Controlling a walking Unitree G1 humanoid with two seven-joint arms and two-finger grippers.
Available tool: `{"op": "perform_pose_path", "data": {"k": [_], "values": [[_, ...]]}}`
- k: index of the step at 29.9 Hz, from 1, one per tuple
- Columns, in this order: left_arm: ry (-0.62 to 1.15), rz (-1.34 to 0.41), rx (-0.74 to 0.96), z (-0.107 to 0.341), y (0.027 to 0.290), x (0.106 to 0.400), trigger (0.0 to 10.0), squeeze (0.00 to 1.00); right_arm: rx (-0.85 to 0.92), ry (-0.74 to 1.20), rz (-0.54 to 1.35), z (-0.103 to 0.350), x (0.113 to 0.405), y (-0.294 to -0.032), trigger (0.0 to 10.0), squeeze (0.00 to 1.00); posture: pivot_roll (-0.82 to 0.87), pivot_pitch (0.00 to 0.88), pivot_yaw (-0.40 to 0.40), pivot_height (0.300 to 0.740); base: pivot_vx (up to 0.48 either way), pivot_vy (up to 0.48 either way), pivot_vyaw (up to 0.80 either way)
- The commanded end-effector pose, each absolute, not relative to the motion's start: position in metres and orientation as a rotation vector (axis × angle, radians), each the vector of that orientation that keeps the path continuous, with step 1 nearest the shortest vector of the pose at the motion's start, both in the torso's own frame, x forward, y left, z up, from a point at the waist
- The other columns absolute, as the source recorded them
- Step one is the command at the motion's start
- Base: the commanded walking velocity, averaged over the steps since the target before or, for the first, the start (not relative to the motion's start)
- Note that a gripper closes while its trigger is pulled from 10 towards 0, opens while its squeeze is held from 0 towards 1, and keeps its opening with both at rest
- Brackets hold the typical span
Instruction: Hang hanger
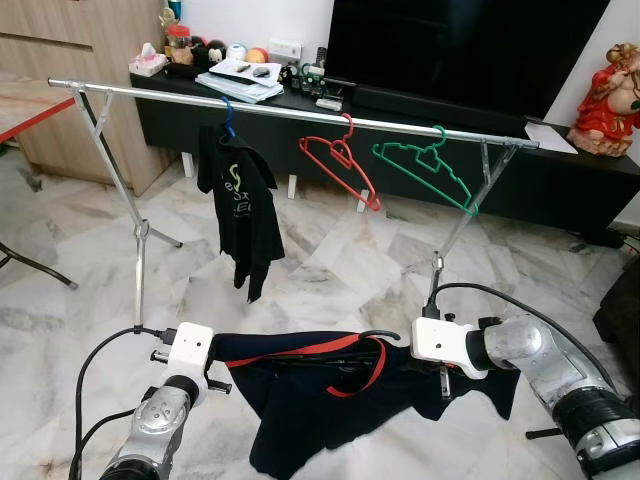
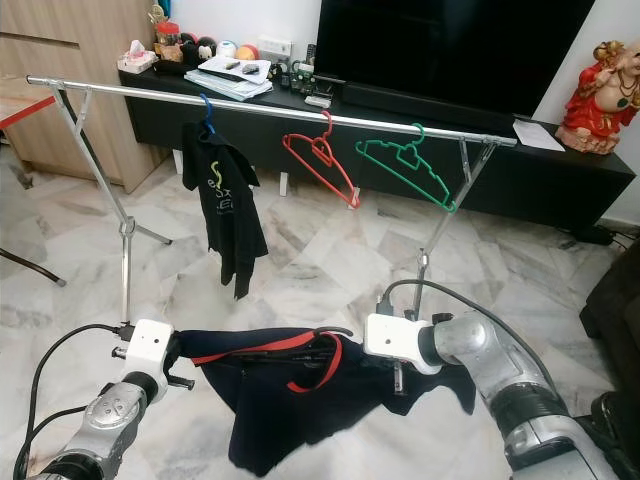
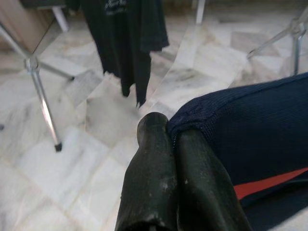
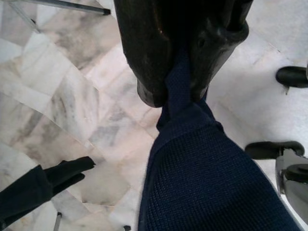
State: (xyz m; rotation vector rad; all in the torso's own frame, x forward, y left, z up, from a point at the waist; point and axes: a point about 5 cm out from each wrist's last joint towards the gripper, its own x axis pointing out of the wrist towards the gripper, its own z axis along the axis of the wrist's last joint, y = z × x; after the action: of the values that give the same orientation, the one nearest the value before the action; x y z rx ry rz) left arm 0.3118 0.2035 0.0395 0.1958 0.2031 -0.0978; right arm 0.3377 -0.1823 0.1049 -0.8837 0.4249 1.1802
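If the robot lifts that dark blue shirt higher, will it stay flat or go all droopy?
Probably droopy: the dark blue knit shirt with red trim already sags in folds between the left gripper and right gripper, both pinching its edges. It looks light, since two thin pinches hold it up. Its loose lower part might swing if it is moved quickly.

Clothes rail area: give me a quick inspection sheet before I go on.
Surface: marble floor, nothing lying on it.
Job's things: navy shirt with red trim stretched between both grippers; metal rail carries a black shirt, an empty red hanger and an empty green hanger.
Clutter: books and small items on the black TV console.
Grippers: left gripper and right gripper both pinch the shirt's fabric.
Cables: black cables loop from each wrist.
Surroundings: television, red figurine.
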Motion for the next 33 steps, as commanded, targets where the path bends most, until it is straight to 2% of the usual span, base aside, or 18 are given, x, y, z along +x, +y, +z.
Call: {"op": "perform_pose_path", "data": {"k": [1,5,8,11,15,16,17,18,19,20,23,33], "values": [[0.17,-0.11,0.179,0.05,0.203,0.318,0.0,0.0,-0.889,0.45,1.173,0.097,0.335,-0.184,0.0,0.0,0.1,0.061,-0.101,0.74,0.0,0.0,0.0],[0.108,-0.176,0.151,0.067,0.196,0.329,0.0,0.0,-0.863,0.453,1.143,0.088,0.334,-0.179,0.0,0.0,0.11,0.06,-0.102,0.74,0.0,0.0,0.0],[0.063,-0.336,0.149,0.084,0.178,0.336,0.0,0.0,-0.859,0.469,1.081,0.077,0.333,-0.174,0.0,0.0,0.11,0.058,-0.1,0.74,0.0,0.0,0.0],[0.056,-0.482,0.147,0.092,0.162,0.334,1.1,0.0,-0.832,0.47,1.029,0.071,0.333,-0.17,0.0,0.0,0.12,0.057,-0.098,0.74,0.0,0.0,0.0],[0.075,-0.612,0.203,0.096,0.15,0.328,1.9,0.0,-0.79,0.464,0.945,0.07,0.337,-0.169,0.0,0.0,0.13,0.056,-0.095,0.74,0.0,0.0,0.0],[0.087,-0.669,0.194,0.097,0.145,0.325,3.6,0.0,-0.749,0.452,0.909,0.072,0.339,-0.168,0.0,0.0,0.12,0.056,-0.095,0.74,0.0,0.0,0.0],[0.09,-0.685,0.196,0.097,0.144,0.324,4.9,0.0,-0.738,0.449,0.898,0.072,0.34,-0.168,0.0,0.0,0.12,0.055,-0.094,0.74,0.0,0.0,0.0],[0.097,-0.704,0.198,0.098,0.142,0.322,5.6,0.0,-0.728,0.446,0.884,0.073,0.341,-0.168,0.0,0.0,0.12,0.055,-0.094,0.74,0.0,0.0,0.0],[0.106,-0.724,0.198,0.098,0.141,0.321,9.4,0.0,-0.717,0.442,0.861,0.073,0.342,-0.168,0.0,0.0,0.12,0.055,-0.095,0.74,0.0,0.0,0.0],[0.115,-0.755,0.201,0.1,0.138,0.318,10.0,0.0,-0.692,0.437,0.825,0.074,0.344,-0.168,0.0,0.0,0.12,0.055,-0.095,0.74,0.0,0.0,0.0],[0.13,-0.811,0.204,0.105,0.133,0.313,10.0,0.0,-0.612,0.435,0.752,0.075,0.348,-0.167,0.0,0.0,0.13,0.055,-0.094,0.74,0.0,0.0,0.0],[0.077,-0.914,0.186,0.134,0.112,0.308,10.0,0.0,-0.515,0.5,0.888,0.055,0.333,-0.145,0.0,0.0,0.14,0.053,-0.096,0.74,0.0,0.0,0.0]]}}
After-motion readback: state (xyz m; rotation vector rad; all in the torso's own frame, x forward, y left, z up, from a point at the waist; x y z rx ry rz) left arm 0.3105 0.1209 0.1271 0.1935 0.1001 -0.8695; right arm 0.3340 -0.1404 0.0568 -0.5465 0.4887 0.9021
